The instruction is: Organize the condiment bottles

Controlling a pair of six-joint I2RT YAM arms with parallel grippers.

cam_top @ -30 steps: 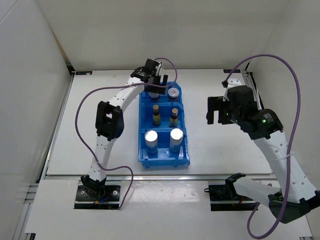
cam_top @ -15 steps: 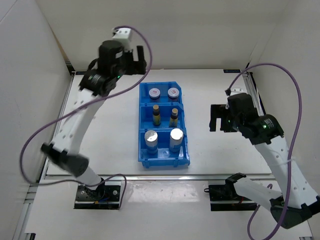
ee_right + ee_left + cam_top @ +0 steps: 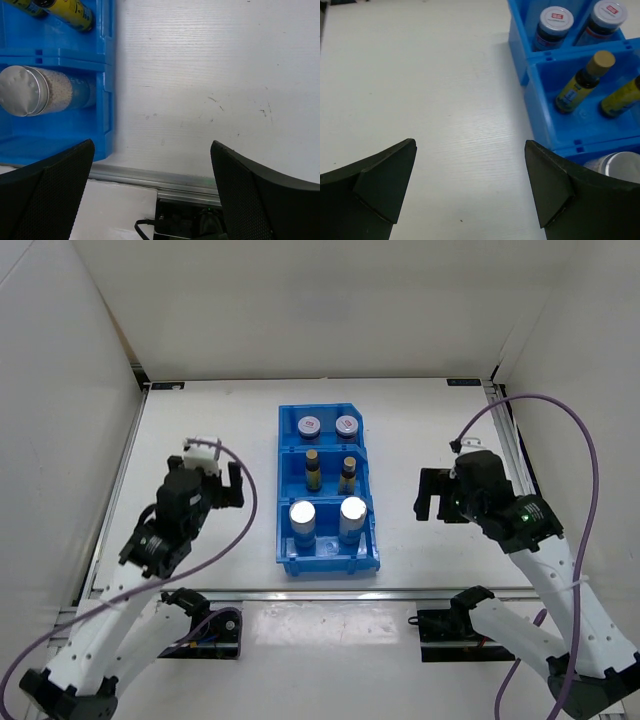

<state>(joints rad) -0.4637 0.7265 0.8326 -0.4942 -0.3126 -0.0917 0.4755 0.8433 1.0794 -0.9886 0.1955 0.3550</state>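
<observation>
White walls close in a pale surface [image 3: 200, 440], and at its middle sits the blue three-compartment bin [image 3: 330, 562] with all six condiment containers upright inside it. You have the two white-lidded jars [image 3: 309, 424] side by side in the far compartment. The two slim brown bottles [image 3: 312, 470] with yellow labels are in the middle one, and the two silver-topped cylinders [image 3: 302, 515] in the near one. Each pair shares a compartment, so the sorting looks finished or nearly so.

Your left gripper [image 3: 470, 147] hovers over bare surface left of the bin, its jaws spread wide and holding nothing. From it the bin lies to the right, jars and brown bottles closest. Your right gripper [image 3: 152, 147] hangs off the bin's right flank, its jaws likewise wide and empty. It is level with the near compartment, so a silver-topped cylinder is the first thing on its left. Neither arm is clearly nearer.

Every container's long axis runs vertical. Should you need to adjust one, come down from above and close across its body, minding its neighbour and the bin wall.
</observation>
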